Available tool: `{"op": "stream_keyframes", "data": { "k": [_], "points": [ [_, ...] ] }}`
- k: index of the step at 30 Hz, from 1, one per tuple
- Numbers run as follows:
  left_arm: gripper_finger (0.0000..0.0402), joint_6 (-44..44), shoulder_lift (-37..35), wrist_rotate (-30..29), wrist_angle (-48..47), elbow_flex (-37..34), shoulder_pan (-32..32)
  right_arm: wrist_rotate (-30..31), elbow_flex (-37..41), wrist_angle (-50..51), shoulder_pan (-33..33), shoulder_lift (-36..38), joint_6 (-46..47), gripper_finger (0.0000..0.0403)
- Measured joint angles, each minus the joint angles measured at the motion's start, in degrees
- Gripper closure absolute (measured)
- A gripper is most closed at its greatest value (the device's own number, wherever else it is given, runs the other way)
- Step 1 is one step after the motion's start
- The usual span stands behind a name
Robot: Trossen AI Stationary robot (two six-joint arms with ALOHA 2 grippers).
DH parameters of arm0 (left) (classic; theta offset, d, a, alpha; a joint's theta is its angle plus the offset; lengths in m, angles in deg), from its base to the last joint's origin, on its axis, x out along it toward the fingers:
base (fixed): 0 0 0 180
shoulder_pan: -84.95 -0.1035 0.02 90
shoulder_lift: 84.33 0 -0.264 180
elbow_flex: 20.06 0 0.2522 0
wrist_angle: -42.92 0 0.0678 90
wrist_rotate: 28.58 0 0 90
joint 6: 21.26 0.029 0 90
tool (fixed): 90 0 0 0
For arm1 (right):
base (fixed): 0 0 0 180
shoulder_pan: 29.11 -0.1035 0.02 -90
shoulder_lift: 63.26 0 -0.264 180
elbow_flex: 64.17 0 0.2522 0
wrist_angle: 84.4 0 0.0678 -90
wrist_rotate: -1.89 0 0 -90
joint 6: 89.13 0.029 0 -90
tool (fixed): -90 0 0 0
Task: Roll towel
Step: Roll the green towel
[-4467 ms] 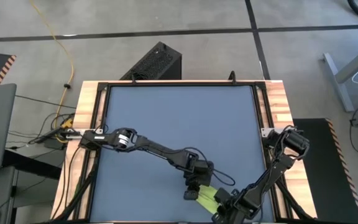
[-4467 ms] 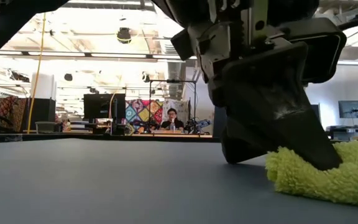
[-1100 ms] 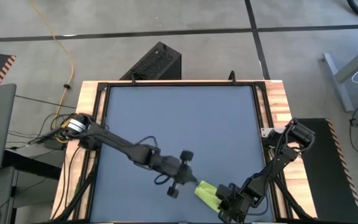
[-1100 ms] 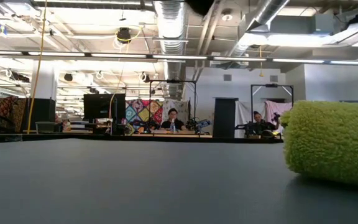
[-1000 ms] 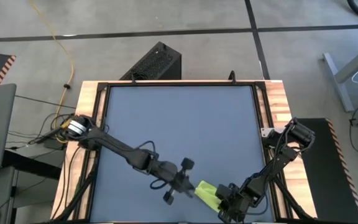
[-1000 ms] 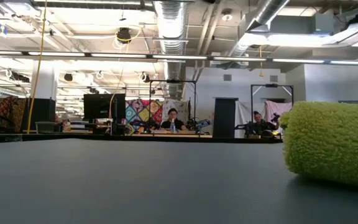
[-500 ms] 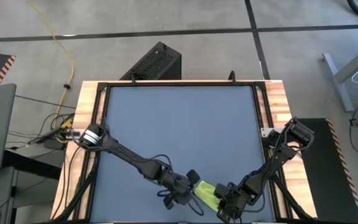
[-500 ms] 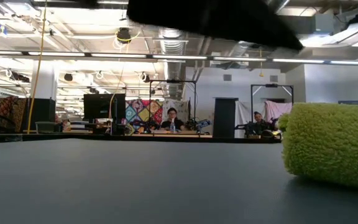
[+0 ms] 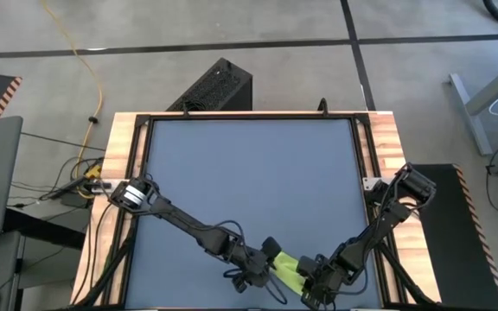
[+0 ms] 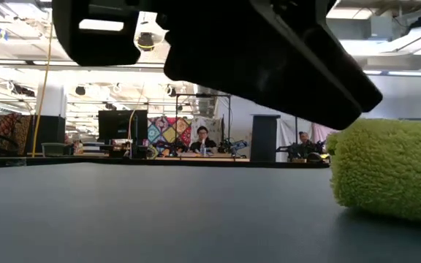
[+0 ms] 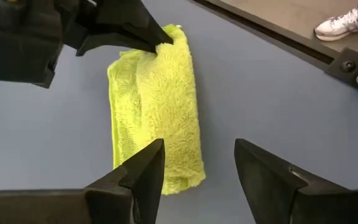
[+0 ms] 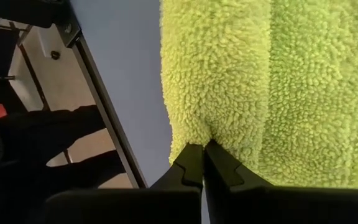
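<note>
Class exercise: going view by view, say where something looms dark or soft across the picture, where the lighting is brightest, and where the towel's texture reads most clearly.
Low view: a dark, soft-edged arm mass looms across the top, ceiling lights glare behind, and the towel is cropped at the right edge. Right wrist view: towel pile reads crisply beyond the right gripper. Left wrist view: evenly lit, left gripper over the towel. High view: even light, towel small.

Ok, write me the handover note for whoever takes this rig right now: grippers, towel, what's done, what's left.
Left gripper: open, poised at one end of the towel, gripping nothing.
Right gripper: shut on the towel's other end.
Towel: partly rolled into a narrow strip, lying at the near edge of the table, right of centre.
Done: the start of the roll.
Left: the rest of the rolling, with the flat flap along the long side still to roll in.
</note>
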Motion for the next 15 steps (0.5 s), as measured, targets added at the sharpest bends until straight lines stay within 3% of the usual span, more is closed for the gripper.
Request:
{"op": "stream_keyframes", "data": {
  "k": [9, 15],
  "points": [
    [0.0219, 0.94, 2.3, 2.6, 2.31, 0.19, -0.84, -0.24, -0.03, 0.01, 0.6, 0.04, 0.03, 0.0383],
    [0.0219, 0.33, 3.8, 1.12, 0.84, 1.34, -1.15, -0.51, -0.01, -0.05, 1.21, 0.04, 0.46, 0.0383]
  ]
}}
